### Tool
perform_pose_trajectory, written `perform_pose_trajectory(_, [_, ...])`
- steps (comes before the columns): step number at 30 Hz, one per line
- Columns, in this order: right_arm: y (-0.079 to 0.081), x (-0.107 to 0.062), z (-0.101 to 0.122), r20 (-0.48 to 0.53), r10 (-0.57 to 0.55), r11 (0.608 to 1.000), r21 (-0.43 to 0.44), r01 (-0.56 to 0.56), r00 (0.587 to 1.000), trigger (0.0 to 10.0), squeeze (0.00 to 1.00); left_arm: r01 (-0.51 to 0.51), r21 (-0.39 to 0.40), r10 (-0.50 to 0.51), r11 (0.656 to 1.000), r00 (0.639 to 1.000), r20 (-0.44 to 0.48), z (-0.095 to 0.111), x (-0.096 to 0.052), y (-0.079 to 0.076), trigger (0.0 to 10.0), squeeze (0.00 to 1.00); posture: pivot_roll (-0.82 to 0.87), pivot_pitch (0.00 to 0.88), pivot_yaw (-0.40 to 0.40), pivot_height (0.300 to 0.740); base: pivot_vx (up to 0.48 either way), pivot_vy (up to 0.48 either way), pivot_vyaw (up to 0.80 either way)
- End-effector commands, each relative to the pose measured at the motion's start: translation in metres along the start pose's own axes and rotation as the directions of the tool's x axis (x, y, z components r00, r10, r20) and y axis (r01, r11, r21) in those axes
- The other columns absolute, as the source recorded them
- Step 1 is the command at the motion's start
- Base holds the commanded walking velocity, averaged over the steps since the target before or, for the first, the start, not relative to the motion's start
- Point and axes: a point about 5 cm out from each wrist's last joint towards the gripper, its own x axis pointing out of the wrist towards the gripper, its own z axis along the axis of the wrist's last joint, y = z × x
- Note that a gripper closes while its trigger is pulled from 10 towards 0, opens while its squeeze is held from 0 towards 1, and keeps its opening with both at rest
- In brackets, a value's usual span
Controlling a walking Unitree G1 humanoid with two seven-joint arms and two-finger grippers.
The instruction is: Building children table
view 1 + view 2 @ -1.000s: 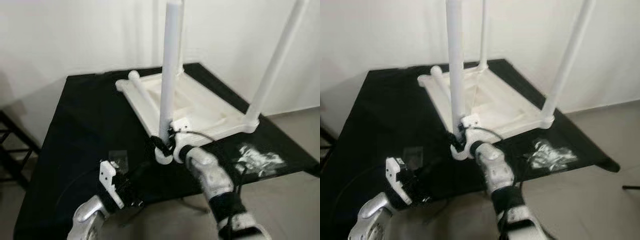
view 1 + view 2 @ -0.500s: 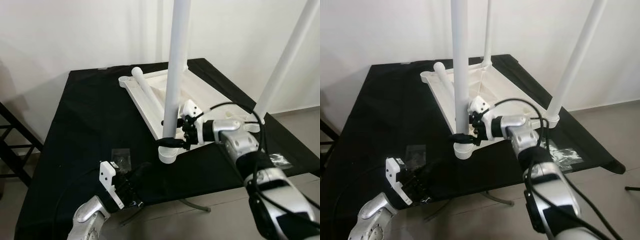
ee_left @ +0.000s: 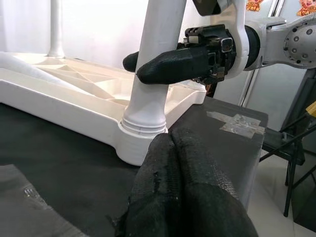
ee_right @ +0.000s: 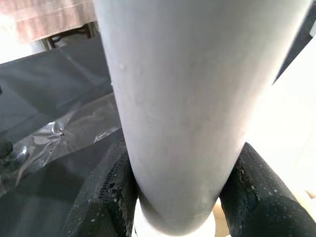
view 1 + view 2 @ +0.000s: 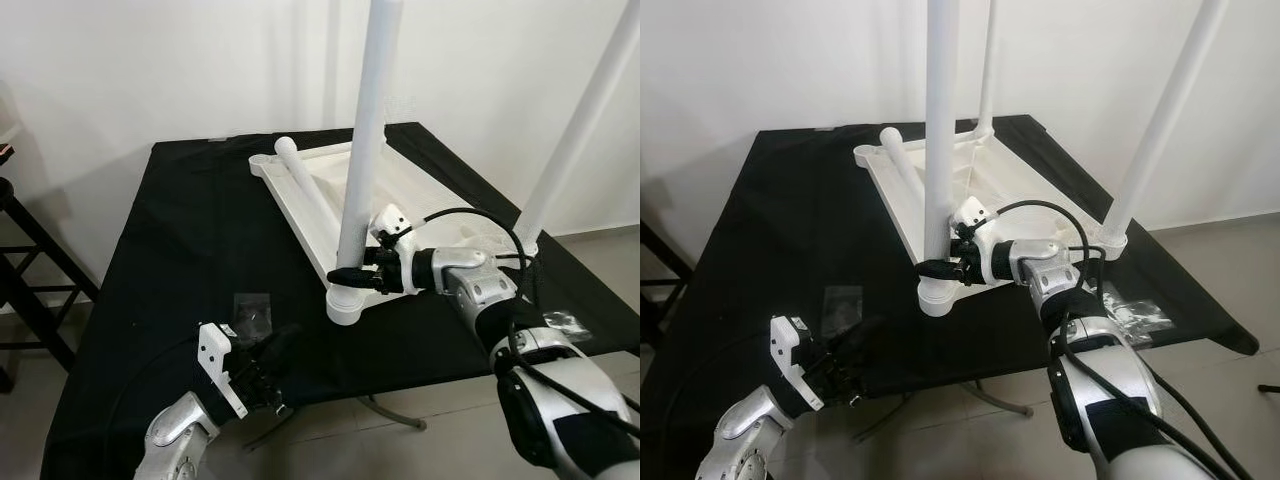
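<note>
White plastic tabletop (image 5: 400, 200) lies upside down on black-draped table (image 5: 180, 250). We count three legs upright in corner sockets; fourth leg (image 5: 308, 195) lies loose on tabletop, not fitted. Our right gripper (image 5: 352, 275) clamps near leg (image 5: 366, 150) just above socket. Left gripper (image 3: 182, 187) low by table edge, fingers together, empty.
</note>
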Motion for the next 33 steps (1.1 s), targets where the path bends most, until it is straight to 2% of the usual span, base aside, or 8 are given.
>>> perform_pose_trajectory(1, [-0.001, -0.005, -0.016, -0.041, -0.024, 0.999, 0.047, 0.026, 0.999, 0.0, 0.0, -0.004, 0.006, 0.004, 1.0, 1.0, -0.002, -0.001, -0.002, -0.001, 10.0, 0.0, 0.06, 0.0, -0.025, 0.74, 0.0, 0.0, 0.0])
perform_pose_trajectory(16, [0.101, 0.048, -0.07, -0.046, -0.501, 0.852, 0.148, 0.502, 0.864, 0.0, 0.0, 0.016, -0.012, -0.017, 1.0, 1.0, -0.017, 0.001, -0.007, 0.002, 10.0, 0.0, 0.0, 0.0, 0.005, 0.74, 0.0, 0.0, 0.0])
perform_pose_trajectory(24, [0.073, 0.047, -0.065, -0.076, -0.587, 0.792, 0.153, 0.591, 0.806, 0.0, 0.0, 0.004, -0.011, -0.004, 1.0, 1.0, -0.009, 0.001, -0.007, 0.002, 10.0, 0.0, 0.02, 0.0, -0.007, 0.74, 0.0, 0.0, 0.0])
perform_pose_trajectory(26, [0.075, 0.047, -0.061, -0.081, -0.606, 0.777, 0.155, 0.61, 0.792, 1.6, 0.0, 0.001, -0.01, -0.001, 1.0, 1.0, -0.008, 0.002, -0.007, 0.002, 10.0, 0.0, 0.02, 0.0, -0.007, 0.74, 0.0, 0.0, 0.0])
perform_pose_trajectory(27, [0.072, 0.048, -0.045, -0.021, -0.599, 0.786, 0.177, 0.593, 0.8, 10.0, 0.0, 0.007, -0.014, -0.008, 1.0, 1.0, -0.012, 0.001, -0.007, 0.002, 10.0, 0.0, 0.02, 0.0, -0.003, 0.74, 0.0, 0.0, 0.0])
perform_pose_trajectory(30, [0.071, 0.047, -0.031, 0.034, -0.585, 0.8, 0.187, 0.57, 0.81, 10.0, 0.0, 0.015, -0.019, -0.015, 1.0, 1.0, -0.015, 0.001, -0.006, 0.001, 10.0, 0.0, 0.02, 0.0, -0.003, 0.74, 0.0, 0.0, 0.0])
perform_pose_trajectory(31, [0.064, 0.044, -0.018, 0.094, -0.546, 0.835, 0.152, 0.53, 0.833, 10.0, 1.0, 0.017, -0.02, -0.017, 1.0, 1.0, -0.016, 0.0, -0.006, 0.001, 10.0, 0.0, 0.02, 0.0, -0.004, 0.74, 0.0, 0.0, 0.0])
perform_pose_trajectory(33, [0.061, 0.043, -0.006, 0.143, -0.471, 0.88, 0.138, 0.454, 0.87, 10.0, 1.0, 0.018, -0.021, -0.018, 1.0, 1.0, -0.016, 0.0, -0.005, 0.001, 10.0, 0.0, 0.02, 0.0, -0.007, 0.74, 0.0, 0.0, 0.0])
